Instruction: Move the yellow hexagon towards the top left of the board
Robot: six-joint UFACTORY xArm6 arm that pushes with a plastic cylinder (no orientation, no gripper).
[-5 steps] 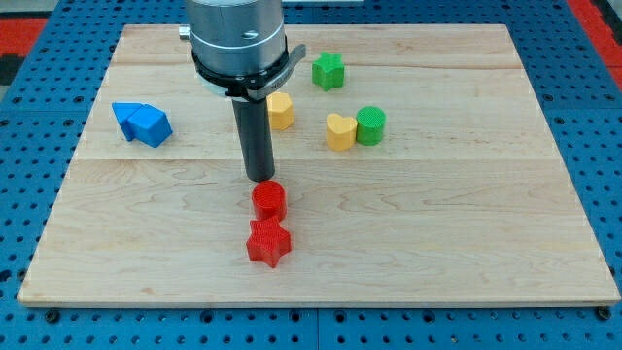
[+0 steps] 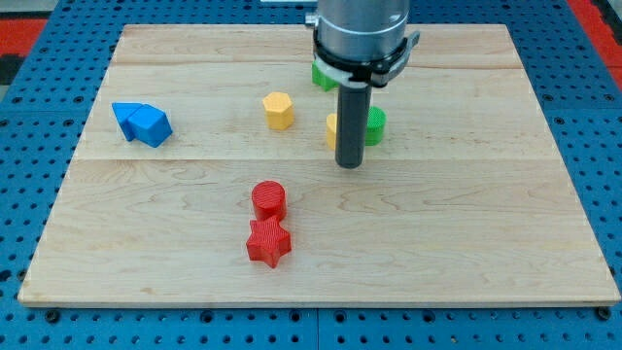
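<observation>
Board point(image 2: 505, 253): eight blocks. Yellow, two: yellow hexagon point(image 2: 278, 110) upper centre, fully visible; second yellow block point(image 2: 331, 126) mostly hidden behind rod, shape indeterminate. Green, two: green cylinder point(image 2: 374, 123) partly covered; green block point(image 2: 320, 74) at top, cut off by arm housing. Red, two: red cylinder point(image 2: 269, 199), red star point(image 2: 268, 242), touching. Blue, two: blue blocks point(image 2: 142, 122), touching, shapes unclear. My tip point(image 2: 349, 165): bare rod, no jaws, to view's right of and below hexagon, apart.

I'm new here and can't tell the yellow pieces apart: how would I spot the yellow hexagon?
On the wooden board, look in the upper half, near the middle. The yellow hexagon block stands alone there, flat-sided, to the view's left of my tip; the other yellow block is half hidden behind the rod.
</observation>
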